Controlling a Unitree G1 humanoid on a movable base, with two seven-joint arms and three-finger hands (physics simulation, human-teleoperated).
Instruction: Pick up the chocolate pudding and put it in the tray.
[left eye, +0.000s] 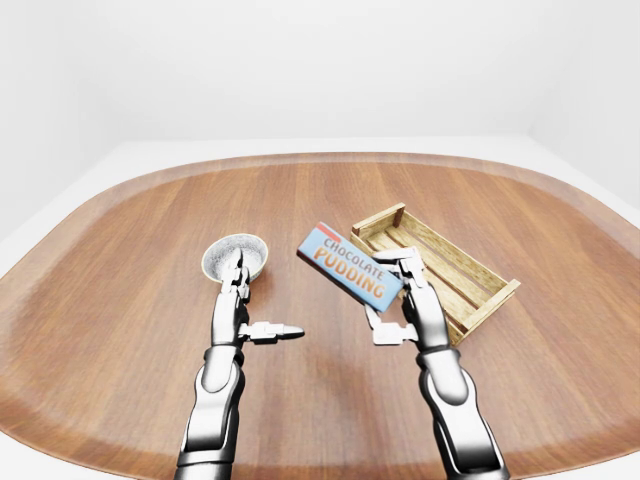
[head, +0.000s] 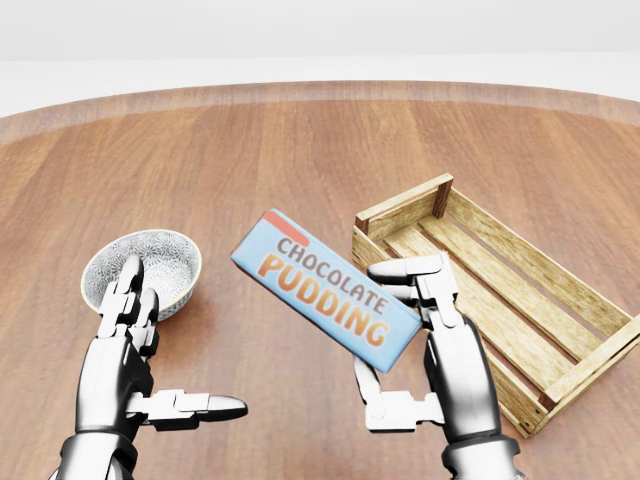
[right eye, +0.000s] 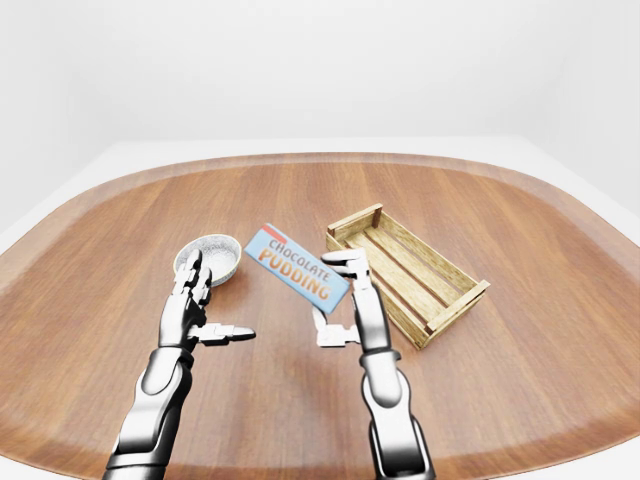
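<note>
1. My right hand (head: 425, 330) is gripping the chocolate pudding (head: 325, 288), lifted at nine o'clock of the tray (head: 560, 285); its underside is hidden.
2. My left hand (head: 135, 345), fingers spread and empty, is partly covering the bowl (head: 165, 255).
3. Everything is sitting on a round wooden table (left eye: 120, 290) in a white room.

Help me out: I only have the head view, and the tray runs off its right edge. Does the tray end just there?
Observer: Nearly. The left-eye view shows the whole tray, and its right corner ends on the table.
Operator: How far does the table go past it?
Observer: Well beyond, out to a rounded rim.
Operator: And my right arm below the wrist?
Observer: In the right-eye view the right hand holds the chocolate pudding, and its forearm rises from the bottom edge, in front of the tray.
</note>
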